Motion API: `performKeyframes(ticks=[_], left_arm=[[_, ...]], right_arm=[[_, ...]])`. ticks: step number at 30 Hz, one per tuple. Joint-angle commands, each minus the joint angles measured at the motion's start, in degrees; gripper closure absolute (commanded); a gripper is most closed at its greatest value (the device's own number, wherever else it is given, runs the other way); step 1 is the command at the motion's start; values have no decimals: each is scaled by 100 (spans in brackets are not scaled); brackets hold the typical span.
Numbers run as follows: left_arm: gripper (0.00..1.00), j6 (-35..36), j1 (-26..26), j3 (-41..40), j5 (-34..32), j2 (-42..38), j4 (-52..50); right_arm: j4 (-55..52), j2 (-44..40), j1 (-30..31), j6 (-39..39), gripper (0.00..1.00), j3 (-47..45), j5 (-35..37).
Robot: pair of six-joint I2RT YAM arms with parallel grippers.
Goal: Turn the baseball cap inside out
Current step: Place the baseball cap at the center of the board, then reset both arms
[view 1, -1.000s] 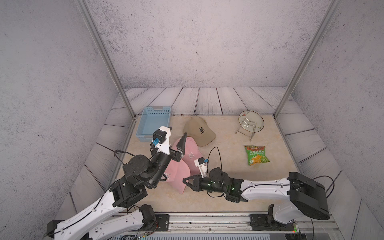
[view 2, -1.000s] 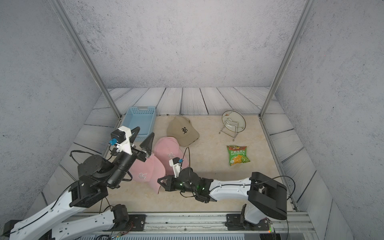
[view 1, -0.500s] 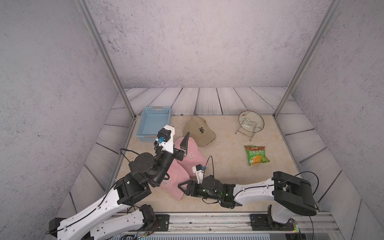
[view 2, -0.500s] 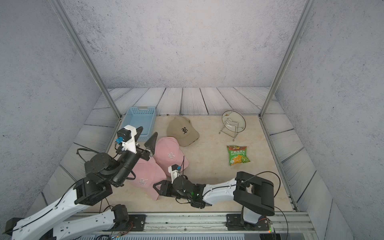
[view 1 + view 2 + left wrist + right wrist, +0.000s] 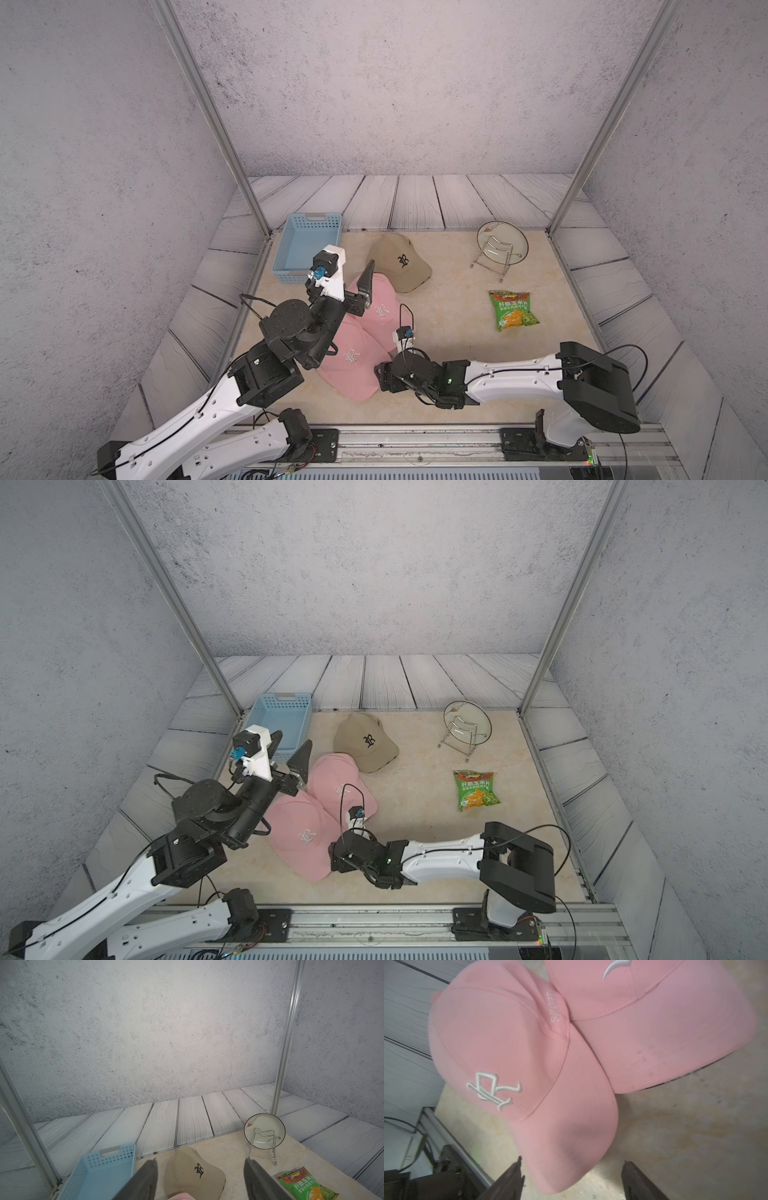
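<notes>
Top views: three caps on table (image 5: 449, 332), all crown up, none turned yet. At front, near pink cap (image 5: 353, 359), touching far pink cap (image 5: 380, 309); behind them, tan cap (image 5: 399, 264). Low at the near brim edge, right gripper (image 5: 380, 376), so near pink cap is likely the one to turn. Raised over far pink cap and aimed at back wall, left gripper (image 5: 294, 738), probably parked clear until needed. Well apart, out of play: basket (image 5: 307, 249), plate (image 5: 502, 248), snack bag (image 5: 513, 311).

Left wrist: jaws wide, nothing between. Tan cap and basket beyond the tips, sliver of pink at frame edge. No contact with anything.

Right wrist: jaws wide, straddling brim tip of near pink cap, not closed on it. Looks to have just let go of brim and set cap down. Overlap order of the two pink caps hard to tell. Risk: dragging far pink cap along.
</notes>
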Motion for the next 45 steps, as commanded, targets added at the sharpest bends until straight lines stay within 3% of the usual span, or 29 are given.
performKeyframes(ticks=[1, 5, 9, 11, 19, 30, 33, 39, 45], left_arm=[[29, -237, 144, 140, 141, 15, -123], [29, -401, 317, 121, 293, 17, -242], [29, -556, 509, 70, 460, -14, -315], [29, -599, 578, 44, 501, -33, -343], [29, -807, 782, -34, 664, -77, -527], [28, -829, 1033, -168, 788, -140, -533], [28, -829, 1102, -176, 834, -131, -532], [28, -858, 1240, -221, 914, -130, -555], [27, -944, 1427, -259, 954, -77, -622]], right_arm=[[-530, -504, -131, -934, 22, 114, 576], [-510, -475, -561, -1213, 28, 191, 180], [-552, -100, -769, -1408, 49, 415, -25], [-643, 109, -794, -1461, 54, 591, -210], [-903, 903, -1171, -1037, 58, 919, -985], [-848, 1246, -1849, -808, 52, 1026, -1038], [-892, 1358, -2016, -863, 56, 1162, -1015], [-875, 1593, -2323, -973, 72, 1386, -1029], [-1027, 1512, -2626, -1255, 66, 1563, -869]])
